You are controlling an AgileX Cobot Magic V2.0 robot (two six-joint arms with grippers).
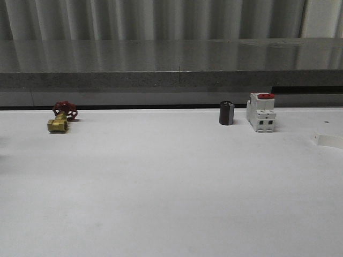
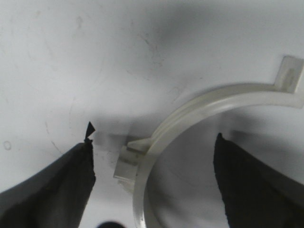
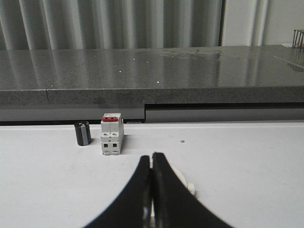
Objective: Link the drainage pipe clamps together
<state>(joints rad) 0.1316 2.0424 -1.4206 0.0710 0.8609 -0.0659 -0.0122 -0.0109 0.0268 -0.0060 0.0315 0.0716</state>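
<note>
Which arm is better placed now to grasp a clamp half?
Probably left: its open pincer straddles a clamp half on the table. The right pincer is shut.

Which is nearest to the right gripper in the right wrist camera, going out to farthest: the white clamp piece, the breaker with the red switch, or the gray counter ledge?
From the right gripper:
1. White clamp piece, right behind the fingers, partly hidden.
2. Breaker, farther back on the table, beside the black cylinder.
3. Gray counter ledge, beyond the table's far edge.

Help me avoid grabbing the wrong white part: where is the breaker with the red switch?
In the front view the breaker stands at the far right of the table, just right of the dark cylinder.
</note>
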